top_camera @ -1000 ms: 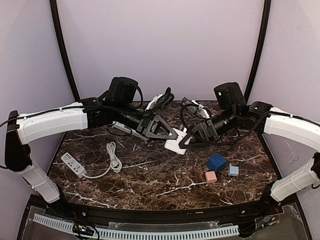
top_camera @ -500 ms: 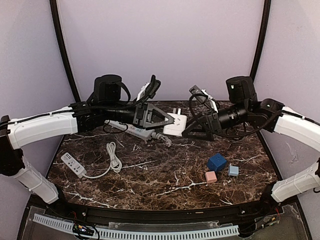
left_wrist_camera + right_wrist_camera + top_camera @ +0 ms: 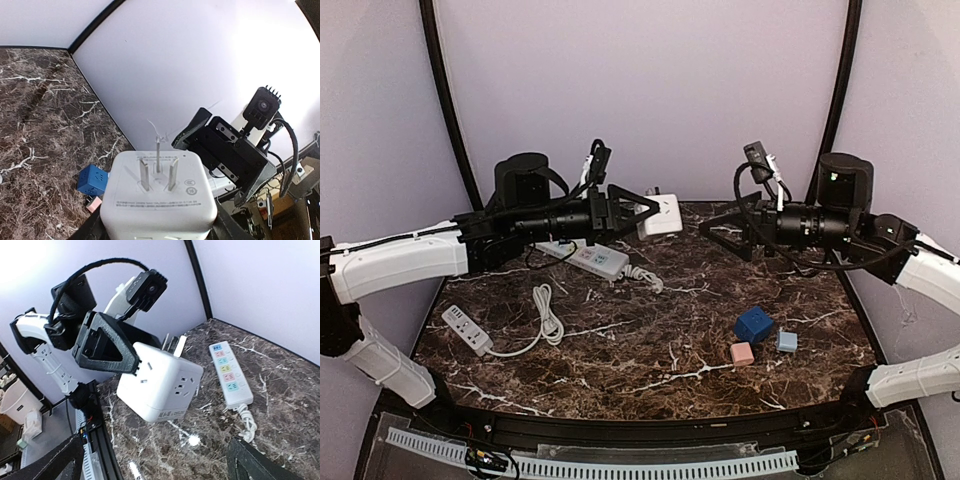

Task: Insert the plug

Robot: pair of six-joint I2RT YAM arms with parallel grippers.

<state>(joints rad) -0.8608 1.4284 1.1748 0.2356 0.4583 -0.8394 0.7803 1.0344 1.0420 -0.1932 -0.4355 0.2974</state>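
Note:
The plug (image 3: 665, 215) is a white cube adapter with three metal prongs, held in the air over the back of the table. My left gripper (image 3: 642, 214) is shut on its sides. In the left wrist view the plug (image 3: 159, 195) fills the lower centre, prongs on the side facing the camera. A long white power strip (image 3: 590, 258) lies flat on the marble below it, sockets up. My right gripper (image 3: 720, 232) stands open and empty to the right of the plug, apart from it. The right wrist view shows the plug (image 3: 160, 382) and the power strip (image 3: 230, 372) beside it.
A smaller white power strip (image 3: 467, 328) with a coiled cord lies at the left front. A blue cube (image 3: 753, 324), a pink cube (image 3: 742, 353) and a light blue cube (image 3: 787, 341) sit at the right front. Purple walls close the back and sides.
My right gripper opened, let go of the plug and drew back to the right. My left gripper lifted the plug up and toward the back, over the long power strip.

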